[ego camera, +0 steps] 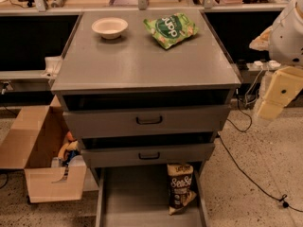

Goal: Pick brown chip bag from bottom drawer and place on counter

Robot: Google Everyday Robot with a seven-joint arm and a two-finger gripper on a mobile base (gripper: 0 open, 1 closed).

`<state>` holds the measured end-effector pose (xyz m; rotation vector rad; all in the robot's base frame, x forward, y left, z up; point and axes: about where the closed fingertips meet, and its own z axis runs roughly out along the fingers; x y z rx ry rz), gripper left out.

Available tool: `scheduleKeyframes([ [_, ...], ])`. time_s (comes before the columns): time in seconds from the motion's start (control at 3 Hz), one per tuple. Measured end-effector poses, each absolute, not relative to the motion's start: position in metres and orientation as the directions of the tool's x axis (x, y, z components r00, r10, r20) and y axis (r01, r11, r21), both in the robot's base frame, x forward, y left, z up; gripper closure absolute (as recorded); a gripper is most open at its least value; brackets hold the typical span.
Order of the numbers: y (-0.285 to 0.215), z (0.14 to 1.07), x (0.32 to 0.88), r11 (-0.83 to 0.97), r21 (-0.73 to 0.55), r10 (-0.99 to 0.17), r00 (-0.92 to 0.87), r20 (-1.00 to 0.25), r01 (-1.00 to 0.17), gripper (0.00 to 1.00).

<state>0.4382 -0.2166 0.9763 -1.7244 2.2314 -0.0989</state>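
The brown chip bag (181, 186) lies flat at the right side of the open bottom drawer (137, 197), its white lettering facing up. The counter (142, 60) is the grey top of the cabinet above. My gripper (275, 97) hangs at the far right of the view, beside the cabinet and higher than the counter top, well above and to the right of the bag. It holds nothing that I can see.
A white bowl (110, 27) and a green chip bag (170, 28) lie at the back of the counter. Two upper drawers (149, 120) with black handles are partly pulled out. An open cardboard box (42, 160) stands on the floor at the left. A black cable (246, 171) runs across the floor at the right.
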Motion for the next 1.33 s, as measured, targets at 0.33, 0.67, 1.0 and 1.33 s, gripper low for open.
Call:
scheduleKeyframes([
  [0.33,-0.217,0.976,0.438,0.270,-0.246,-0.953,-0.221,-0.207,-0.931,0.00],
  [0.67,-0.216,0.966,0.437,0.260,-0.236,-0.951,-0.205,-0.231,-0.936,0.00],
  [1.0,-0.210,0.937,0.431,0.229,-0.225,-0.948,-0.165,-0.273,-0.947,0.00],
  [1.33,-0.204,0.870,0.424,0.236,-0.169,-0.930,-0.172,-0.324,-0.957,0.00],
])
